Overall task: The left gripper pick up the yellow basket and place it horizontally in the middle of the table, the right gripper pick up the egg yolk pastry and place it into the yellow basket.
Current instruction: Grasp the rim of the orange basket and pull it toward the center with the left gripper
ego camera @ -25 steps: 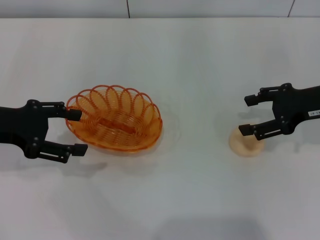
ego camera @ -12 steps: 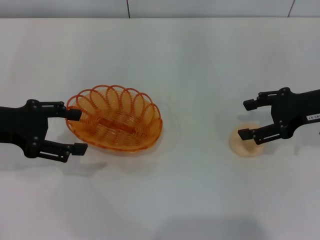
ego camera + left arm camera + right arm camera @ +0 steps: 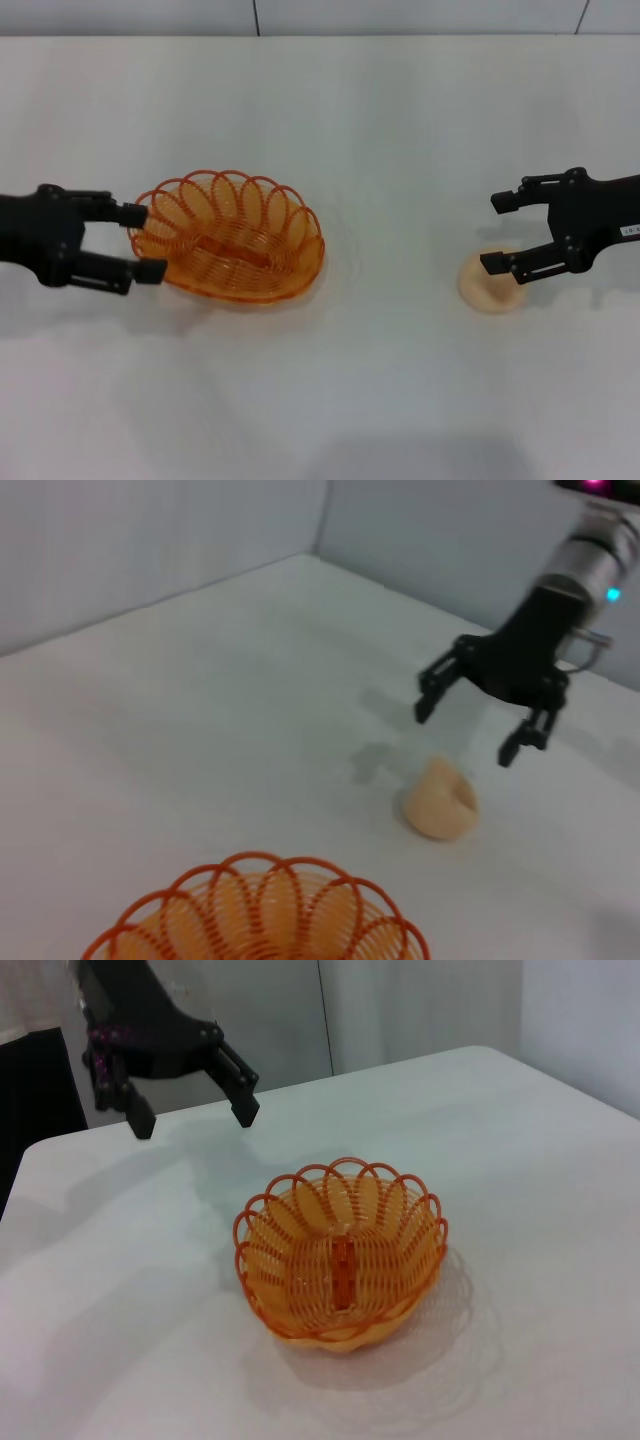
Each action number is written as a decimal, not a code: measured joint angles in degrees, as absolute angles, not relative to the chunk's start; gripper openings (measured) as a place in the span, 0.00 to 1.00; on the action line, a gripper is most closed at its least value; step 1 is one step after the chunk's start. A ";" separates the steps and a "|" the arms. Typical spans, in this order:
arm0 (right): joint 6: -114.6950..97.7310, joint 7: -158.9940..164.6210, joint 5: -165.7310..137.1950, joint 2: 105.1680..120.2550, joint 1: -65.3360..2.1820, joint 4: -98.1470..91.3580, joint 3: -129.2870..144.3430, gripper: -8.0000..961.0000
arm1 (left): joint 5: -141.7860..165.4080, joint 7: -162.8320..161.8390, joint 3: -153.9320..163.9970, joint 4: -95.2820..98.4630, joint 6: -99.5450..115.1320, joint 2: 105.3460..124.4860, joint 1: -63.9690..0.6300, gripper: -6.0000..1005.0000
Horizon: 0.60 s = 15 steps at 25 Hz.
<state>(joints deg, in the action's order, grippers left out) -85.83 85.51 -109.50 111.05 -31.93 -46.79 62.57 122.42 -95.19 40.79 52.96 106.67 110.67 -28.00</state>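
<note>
The yellow basket (image 3: 230, 238) rests on the white table (image 3: 320, 400), left of centre; it also shows in the right wrist view (image 3: 340, 1255) and partly in the left wrist view (image 3: 262, 915). My left gripper (image 3: 143, 242) is open at the basket's left end, its fingertips over the rim; in the right wrist view the left gripper (image 3: 193, 1120) hangs above and beyond the basket, holding nothing. The egg yolk pastry (image 3: 490, 287) lies on the table at the right. My right gripper (image 3: 495, 232) is open just above the pastry (image 3: 440, 800), empty; it also shows in the left wrist view (image 3: 466, 735).
The table's far edge meets a pale wall (image 3: 320, 15) at the back. Bare tabletop (image 3: 400, 250) lies between the basket and the pastry, and more stretches along the front.
My left gripper has shifted back and slightly left, its fingers now at the basket's left rim. The right gripper has barely moved above the pastry.
</note>
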 joint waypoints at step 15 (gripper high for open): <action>-86.04 84.83 -109.32 112.25 -29.72 -51.83 62.39 0.88 | 134.46 -132.24 40.58 68.18 105.04 108.50 -31.80 0.88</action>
